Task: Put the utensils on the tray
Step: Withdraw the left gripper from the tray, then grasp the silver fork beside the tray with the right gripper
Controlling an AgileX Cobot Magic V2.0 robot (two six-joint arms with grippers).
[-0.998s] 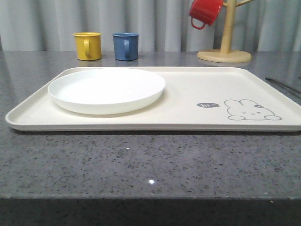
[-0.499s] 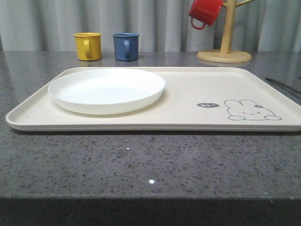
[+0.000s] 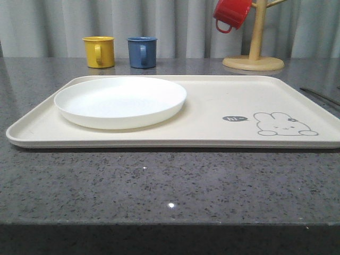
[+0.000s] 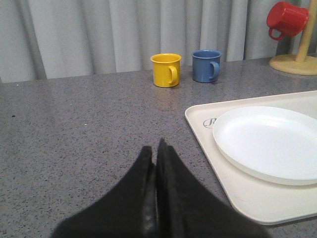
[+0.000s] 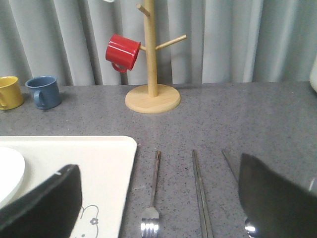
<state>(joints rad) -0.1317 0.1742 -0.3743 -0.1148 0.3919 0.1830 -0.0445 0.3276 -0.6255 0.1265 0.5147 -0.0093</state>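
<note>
The cream tray (image 3: 212, 106) with its rabbit drawing lies flat on the grey table. Beside the tray (image 5: 99, 163), on the bare table, lie the utensils, side by side and parallel. The fork (image 5: 153, 198) is nearest the tray's edge, the chopsticks (image 5: 200, 193) come after it, and the spoon (image 5: 229, 162) is half hidden behind one finger. My right gripper (image 5: 156, 166) hangs open above them, one finger over the tray's corner and the other over the spoon, holding nothing. My left gripper (image 4: 156, 146) is shut and empty over the table beside the tray (image 4: 247, 198).
A white plate (image 3: 120, 101) takes up the left half of the tray. A yellow mug (image 3: 99, 51) and a blue mug (image 3: 142, 51) stand behind it. At the back right, a red mug (image 3: 232, 13) hangs on a wooden mug tree (image 3: 255, 42).
</note>
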